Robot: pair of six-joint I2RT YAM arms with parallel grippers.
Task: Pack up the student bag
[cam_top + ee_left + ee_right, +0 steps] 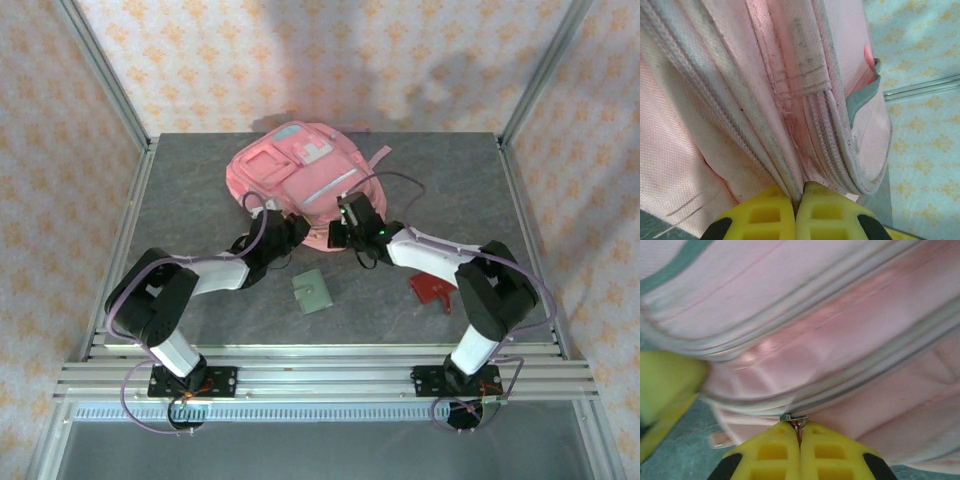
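Observation:
The student bag (290, 170), a large pink backpack with grey stripe trim and a pale patch, lies flat at the middle back of the table. My left gripper (283, 235) is at its near edge. In the left wrist view the yellow jaws of that gripper (797, 196) are shut on a fold of the bag's pink fabric (790, 125) beside a zipper seam. My right gripper (347, 228) is at the bag's near right edge. Its jaws (800, 434) are shut on the metal zipper pull (794, 418) of the bag (840, 340).
A small green wallet-like item (313, 292) lies on the grey table (200, 190) in front of the bag. A red item (432, 290) sits under the right forearm. Metal frame posts and patterned walls enclose the table.

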